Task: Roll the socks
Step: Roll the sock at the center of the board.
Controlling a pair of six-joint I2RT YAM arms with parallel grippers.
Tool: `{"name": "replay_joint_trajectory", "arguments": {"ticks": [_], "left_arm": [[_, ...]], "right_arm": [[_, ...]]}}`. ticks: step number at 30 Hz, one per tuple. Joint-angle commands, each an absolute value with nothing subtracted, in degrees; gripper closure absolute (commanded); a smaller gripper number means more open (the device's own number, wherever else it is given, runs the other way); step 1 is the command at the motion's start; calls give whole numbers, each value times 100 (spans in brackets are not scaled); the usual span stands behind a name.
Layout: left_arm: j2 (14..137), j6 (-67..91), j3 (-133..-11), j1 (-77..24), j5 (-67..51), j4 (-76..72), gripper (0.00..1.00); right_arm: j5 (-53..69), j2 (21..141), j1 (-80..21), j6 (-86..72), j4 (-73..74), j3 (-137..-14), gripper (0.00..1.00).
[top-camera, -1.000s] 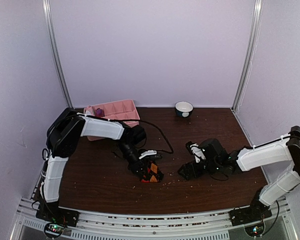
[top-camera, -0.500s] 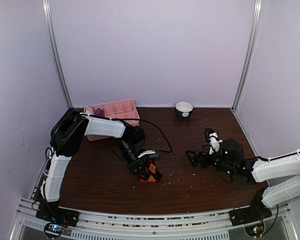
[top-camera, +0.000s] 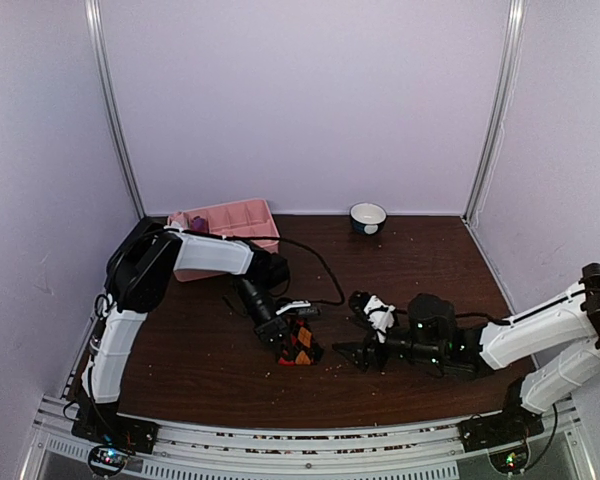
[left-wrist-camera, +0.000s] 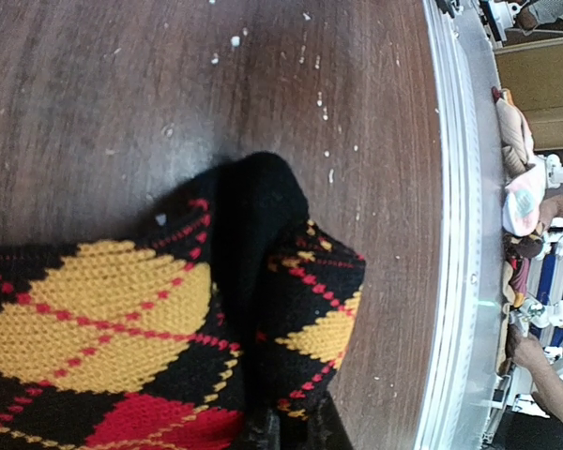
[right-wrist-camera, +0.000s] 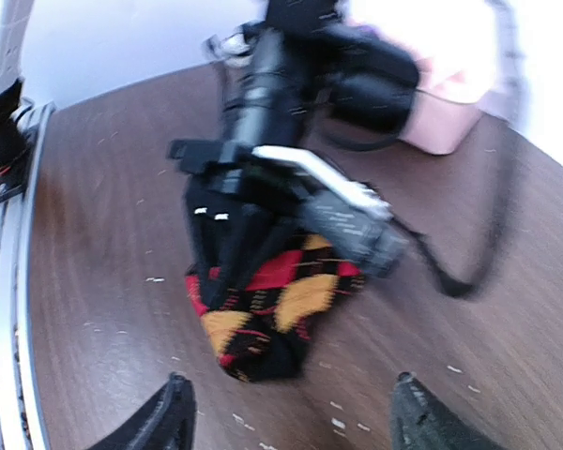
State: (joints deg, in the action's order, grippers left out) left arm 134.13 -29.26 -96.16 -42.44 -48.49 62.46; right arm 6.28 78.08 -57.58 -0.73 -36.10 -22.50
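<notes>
A black sock bundle [top-camera: 300, 346] with orange, red and yellow argyle diamonds lies on the dark wooden table. My left gripper [top-camera: 283, 334] is shut on its upper end. In the left wrist view the sock [left-wrist-camera: 122, 328] fills the lower left, with the fingertips [left-wrist-camera: 263, 433] just showing at the bottom edge, pinching the fabric. My right gripper [top-camera: 351, 328] stands open a little to the right of the bundle and faces it. Its two fingers [right-wrist-camera: 174, 414] are spread wide with nothing between them, and the sock [right-wrist-camera: 263, 305] lies just ahead. A magenta sock [top-camera: 197, 224] sits in the tray.
A pink compartment tray [top-camera: 242, 220] stands at the back left, with a blurred corner of the tray [right-wrist-camera: 441, 127] behind the left arm. A small white bowl [top-camera: 368, 216] is at the back centre. A black cable [top-camera: 323, 272] loops over the table. Crumbs dot the wood near the front rail [left-wrist-camera: 455, 281].
My right arm has swung left and up towards the argyle sock, and its jaws have narrowed a little. The left gripper has kept hold of the sock, almost still.
</notes>
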Motion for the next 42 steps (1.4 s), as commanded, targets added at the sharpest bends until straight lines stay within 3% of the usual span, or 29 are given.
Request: {"name": "replay_joint_trajectory", "arguments": {"ticks": [1,4,13,38,40,42], "left_arm": [[13884,-3131,-9413,-4193,-4119,6429,100],[13940,-3190,-9463,-4163,-4247,6557,100],[14163,-3480,-9683,-4122,-4466,7178,100],[14286,-3124,-9834,-4113,-3787,6890,100],[14311,-3116,-9896,-4114,-3756,6898,97],[14282,-3147,-9913,-4101,-3780,6882,87]], "right_arm": [[1670,8671,-6083,641,-3043,-3194,35],[1854,9239,-6199,942,-2798,-3712,43],[1988,10211,-6229,2038,-1797,-4669,47],[1518,10835,-6263,2615,-1200,-5240,78],[1529,10911,-6279,2577,-1120,-5290,82],[1553,11005,-6282,2499,-1053,-5307,87]]}}
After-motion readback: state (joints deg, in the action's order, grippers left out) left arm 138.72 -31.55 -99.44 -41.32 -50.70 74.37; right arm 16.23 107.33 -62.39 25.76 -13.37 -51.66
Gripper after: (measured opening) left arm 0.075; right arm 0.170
